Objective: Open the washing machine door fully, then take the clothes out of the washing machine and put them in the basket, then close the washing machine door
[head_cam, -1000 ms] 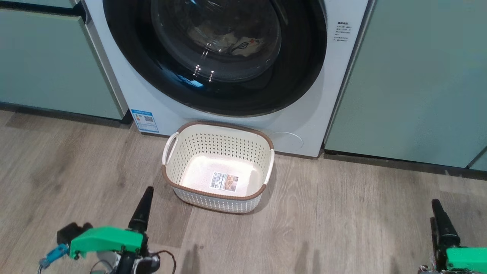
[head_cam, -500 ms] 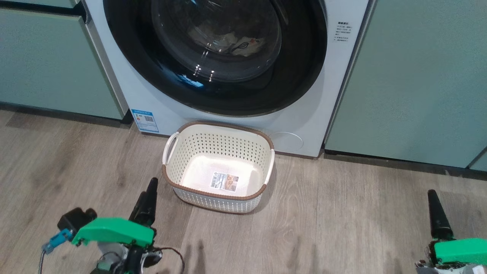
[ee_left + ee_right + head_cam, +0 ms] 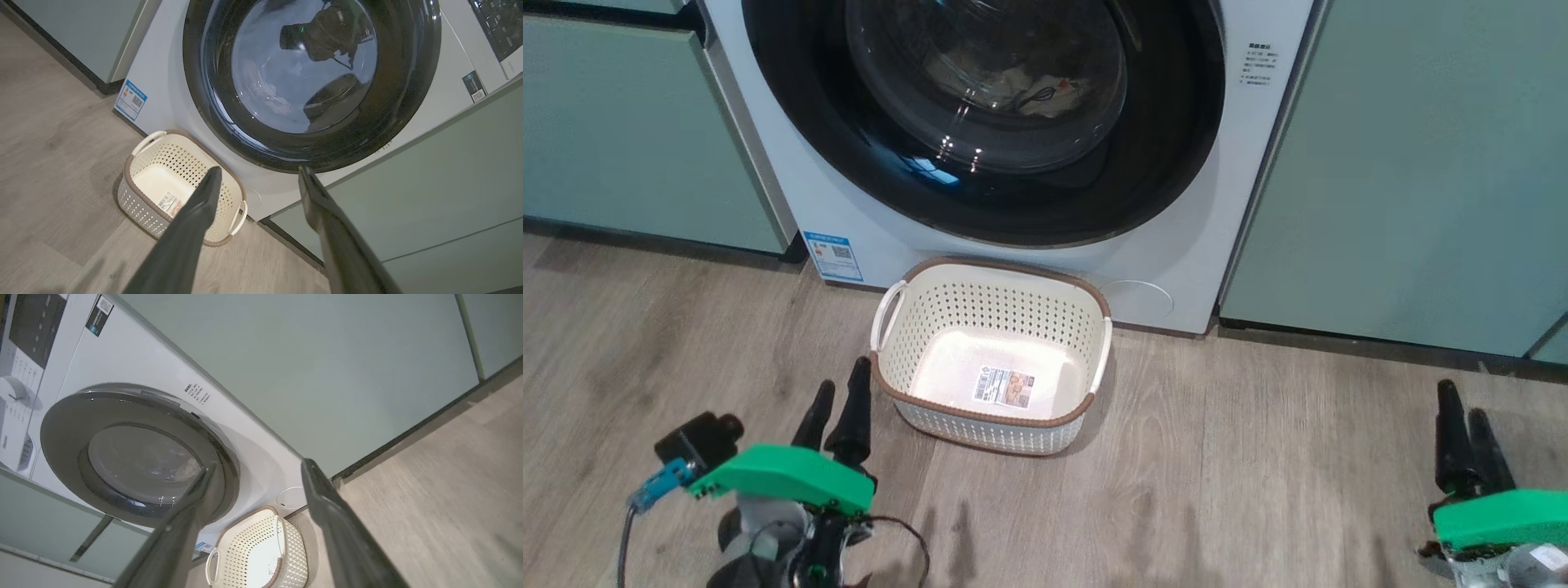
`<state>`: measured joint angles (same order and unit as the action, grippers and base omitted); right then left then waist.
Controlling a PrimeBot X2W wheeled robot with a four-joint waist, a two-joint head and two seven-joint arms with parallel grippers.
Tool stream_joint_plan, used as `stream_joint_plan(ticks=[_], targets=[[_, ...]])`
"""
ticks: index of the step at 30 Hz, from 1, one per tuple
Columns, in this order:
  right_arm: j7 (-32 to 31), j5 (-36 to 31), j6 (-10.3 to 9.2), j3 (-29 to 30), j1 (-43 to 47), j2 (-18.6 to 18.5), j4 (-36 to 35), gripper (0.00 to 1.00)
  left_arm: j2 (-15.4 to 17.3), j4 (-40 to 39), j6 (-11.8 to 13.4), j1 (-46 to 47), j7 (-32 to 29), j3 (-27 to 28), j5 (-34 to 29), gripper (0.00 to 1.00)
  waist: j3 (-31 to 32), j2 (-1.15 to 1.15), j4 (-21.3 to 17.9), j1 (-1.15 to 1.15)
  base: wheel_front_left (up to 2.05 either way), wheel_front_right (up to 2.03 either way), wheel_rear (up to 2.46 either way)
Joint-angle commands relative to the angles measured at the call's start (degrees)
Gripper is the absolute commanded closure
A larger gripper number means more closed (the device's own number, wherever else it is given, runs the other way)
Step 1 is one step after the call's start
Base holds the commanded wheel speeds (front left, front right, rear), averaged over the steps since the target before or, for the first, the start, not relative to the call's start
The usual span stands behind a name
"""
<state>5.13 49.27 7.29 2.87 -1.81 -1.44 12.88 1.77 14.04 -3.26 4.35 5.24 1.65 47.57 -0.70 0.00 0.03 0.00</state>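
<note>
- The left gripper (image 3: 841,380) hovers high over the wooden floor (image 3: 1258,490), its fingers spread and empty, just left of the basket.
- The basket (image 3: 1013,268) stands empty on the floor, close against the foot of the washing machine (image 3: 1176,269), below the porthole.
- The washing machine door (image 3: 1168,163) sits shut, and the clothes (image 3: 1029,86) lie inside the drum, cream behind the glass.
- Opening the door looks like the step in hand. A finger should hook behind the black rim on its latch side and pull in an arc about the hinge, clear of the basket. I cannot tell which side latches.
- The right gripper (image 3: 1462,400) hangs far right, fingers apart and holding nothing, well apart from the machine.
- The head view gives the clothes through the glass, where the left wrist view's glass carries a dark reflection. The right wrist view takes in the control panel (image 3: 32,322) and dial (image 3: 12,390), beyond the head view's top edge.
</note>
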Motion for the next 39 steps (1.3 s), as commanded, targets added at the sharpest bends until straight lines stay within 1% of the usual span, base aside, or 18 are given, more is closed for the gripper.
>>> stream_joint_plan(ticks=[1, 8, 10, 11, 12, 22, 27, 39], targets=[[1.12, -3.42, 0.12, -1.01, -3.53, -0.85, -2.74, 0.00, 0.77, -2.49, 0.54, 3.69, 1.03, 0.87, -2.77, 0.00, -0.01, 0.00, 0.00, 0.00, 0.00, 0.00, 0.00], [2.30, -11.63, 0.13, -1.52, -3.93, -0.93, -3.75, 0.00, 0.81, -3.28, 1.74, 4.41, 2.21, 0.35, -9.74, 0.00, -0.08, 0.00, 0.08, 0.00, 0.00, 0.00, 0.00], [2.47, -12.60, 0.13, -1.60, -3.98, -0.94, -3.85, 0.00, 0.82, -3.36, 1.91, 4.50, 2.38, 0.30, -10.82, 0.00, -0.09, 0.00, 0.09, 0.00, 0.00, 0.00, 0.00], [2.81, -15.05, 0.13, -1.69, -4.07, -0.96, -3.90, 0.00, 0.83, -3.48, 2.24, 4.64, 2.72, 0.24, -12.85, 0.00, -0.09, 0.00, 0.08, 0.00, 0.00, 0.00, 0.00], [2.98, -16.16, 0.13, -1.72, -4.12, -0.98, -3.90, 0.00, 0.84, -3.51, 2.38, 4.70, 2.89, 0.18, -13.92, 0.00, -0.08, 0.00, 0.08, 0.00, 0.00, 0.00, 0.00], [4.67, -24.75, 0.15, -2.04, -4.95, -1.09, -3.42, 0.00, 0.91, -3.35, 3.61, 5.38, 4.57, -0.17, -23.67, 0.00, 0.06, 0.00, 0.05, 0.00, 0.00, 0.00, 0.00], [5.52, -28.87, 0.16, -1.91, -5.47, -1.14, -3.44, 0.00, 0.94, -3.07, 4.18, 5.86, 5.42, -0.14, -27.03, 0.00, 0.14, 0.00, 0.02, 0.00, 0.00, 0.00, 0.00], [7.55, -38.17, 0.18, -2.07, -6.17, -1.28, -3.60, 0.00, 1.02, -2.19, 4.52, 6.92, 7.44, -0.08, -33.90, 0.00, 0.33, 0.00, -0.03, 0.00, 0.00, 0.00, 0.00]])
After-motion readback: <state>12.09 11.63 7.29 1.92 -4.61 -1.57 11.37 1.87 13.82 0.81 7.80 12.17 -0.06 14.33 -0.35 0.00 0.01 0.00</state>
